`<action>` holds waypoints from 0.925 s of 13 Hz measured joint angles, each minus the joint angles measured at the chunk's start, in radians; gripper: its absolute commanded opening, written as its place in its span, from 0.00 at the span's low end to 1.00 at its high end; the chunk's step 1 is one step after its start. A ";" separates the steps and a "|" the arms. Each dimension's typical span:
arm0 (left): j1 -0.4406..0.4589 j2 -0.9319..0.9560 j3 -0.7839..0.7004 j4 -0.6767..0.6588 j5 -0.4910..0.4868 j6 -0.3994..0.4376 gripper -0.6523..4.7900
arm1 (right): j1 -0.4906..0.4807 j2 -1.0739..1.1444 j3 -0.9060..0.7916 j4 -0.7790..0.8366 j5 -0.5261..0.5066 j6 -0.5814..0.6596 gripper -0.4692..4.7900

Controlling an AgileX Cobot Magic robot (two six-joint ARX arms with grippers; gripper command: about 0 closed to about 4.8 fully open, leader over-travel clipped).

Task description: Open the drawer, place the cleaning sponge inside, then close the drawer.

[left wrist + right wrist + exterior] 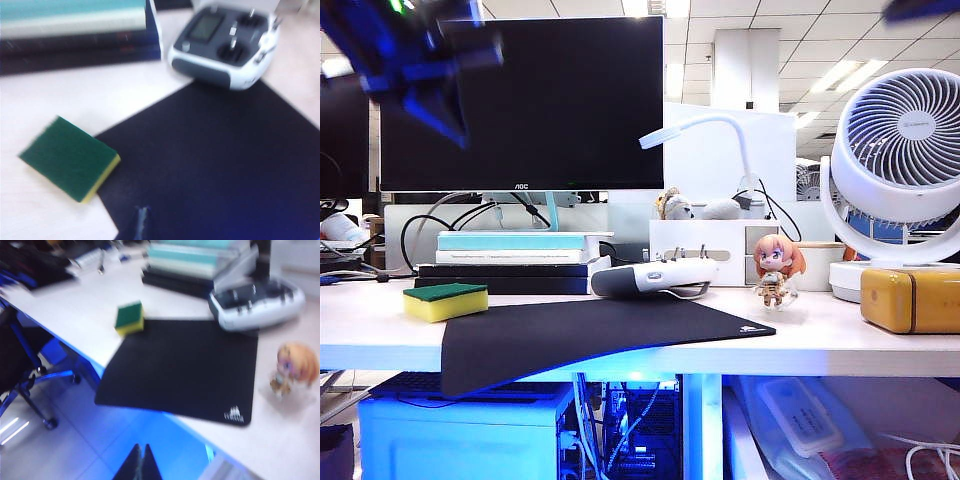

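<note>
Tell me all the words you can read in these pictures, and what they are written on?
"AOC" on the monitor, at the middle of its lower edge.
White logo on the black mouse mat: too blurred to read.
Small mark at the hub of the white fan: too small to read.
Nothing else shows readable text.

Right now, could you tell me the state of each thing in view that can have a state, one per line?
cleaning sponge: lying flat on the desk, green side up, at the mouse mat's edge, not held.
mouse mat: flat, its front edge hanging over the desk.
monitor: screen dark.
fan: whether it spins cannot be told.
left end effector: shut, empty, above the mat.
right end effector: shut, empty, beyond the desk's front edge.
</note>
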 measured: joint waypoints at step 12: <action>0.152 0.371 0.043 0.316 -0.216 -0.300 1.00 | 0.000 -0.021 0.000 -0.006 0.011 0.040 0.08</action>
